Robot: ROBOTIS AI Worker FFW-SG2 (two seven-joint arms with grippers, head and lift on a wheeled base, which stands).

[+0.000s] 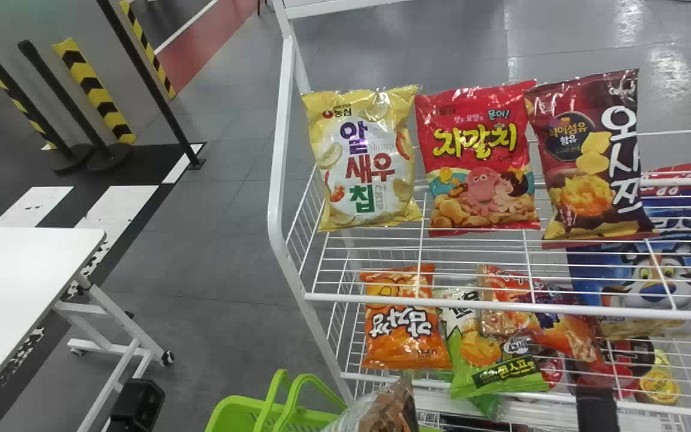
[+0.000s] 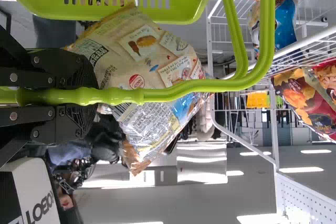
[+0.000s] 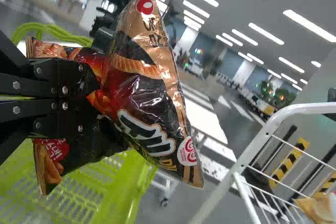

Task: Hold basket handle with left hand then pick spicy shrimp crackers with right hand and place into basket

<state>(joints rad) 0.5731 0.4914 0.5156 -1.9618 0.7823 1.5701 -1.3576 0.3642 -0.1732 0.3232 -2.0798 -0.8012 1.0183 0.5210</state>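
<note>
The green basket (image 1: 234, 414) appears at the bottom edge of the head view, its handles standing up. In the left wrist view my left gripper (image 2: 89, 96) is shut on the green handle (image 2: 184, 88), with the basket (image 2: 121, 11) alongside. My right gripper (image 3: 94, 95) is closed on the black and copper bag of spicy shrimp crackers (image 3: 134, 90), pinching it so it creases. Part of the bag (image 1: 384, 414) reaches the head view's bottom edge, just right of the basket handles. The bag's printed back (image 2: 152, 72) faces the left wrist camera, close beside the handle.
A white wire rack (image 1: 471, 304) holds a yellow bag (image 1: 363, 156), a red bag (image 1: 477, 159) and a dark bag (image 1: 588, 156) on its upper tier, with several more snacks below. A white table (image 1: 15, 288) stands at the left, and posts stand behind it.
</note>
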